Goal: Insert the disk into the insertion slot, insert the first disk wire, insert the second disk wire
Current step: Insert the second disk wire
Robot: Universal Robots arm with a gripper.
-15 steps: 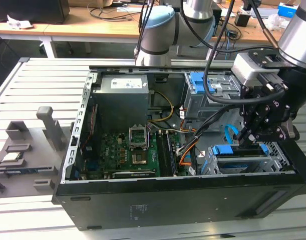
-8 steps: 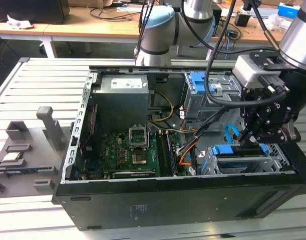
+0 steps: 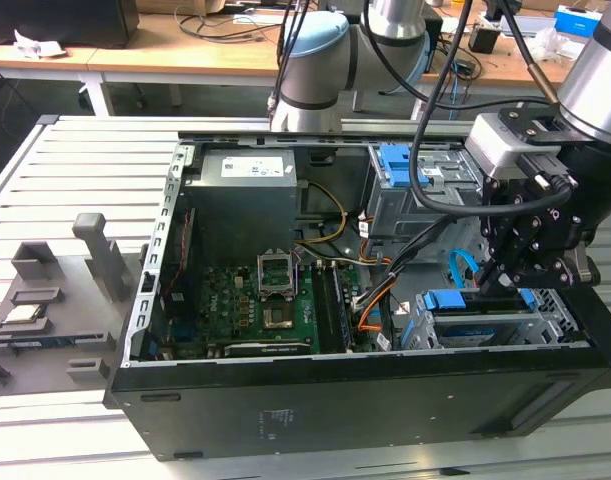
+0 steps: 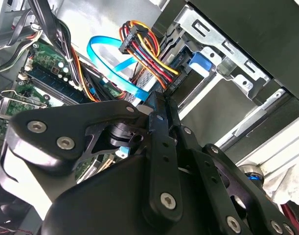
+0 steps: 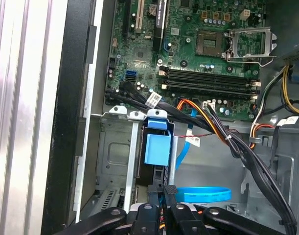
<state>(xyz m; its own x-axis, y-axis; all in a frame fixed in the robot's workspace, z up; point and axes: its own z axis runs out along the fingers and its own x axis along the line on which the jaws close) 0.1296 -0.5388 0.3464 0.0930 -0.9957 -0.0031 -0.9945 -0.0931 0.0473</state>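
Observation:
The disk [image 3: 472, 327] lies inside the insertion slot [image 3: 547, 318], at the exterior view's right front of the open computer case. Its blue bracket [image 5: 157, 148] faces the motherboard and also shows as the blue bracket [image 4: 200, 63] in the second wrist view. My gripper [image 3: 497, 283] hangs just above the disk's connector end. Its fingertips [image 4: 158, 104] are pinched together on the end of a flat blue disk wire [image 4: 112, 66]. That blue wire [image 5: 205, 194] loops beside my gripper [image 5: 169, 190]. A black plug with red, yellow and orange wires [image 4: 131, 35] hangs near the bay.
The taller grey cage with a blue latch [image 3: 402, 168] stands behind the slot. The motherboard [image 3: 265, 300] and the power supply [image 3: 247, 190] are towards the exterior view's left. Black cable bundles [image 5: 237, 147] cross beside the bay. Grey fixtures [image 3: 45, 290] sit on the slatted table.

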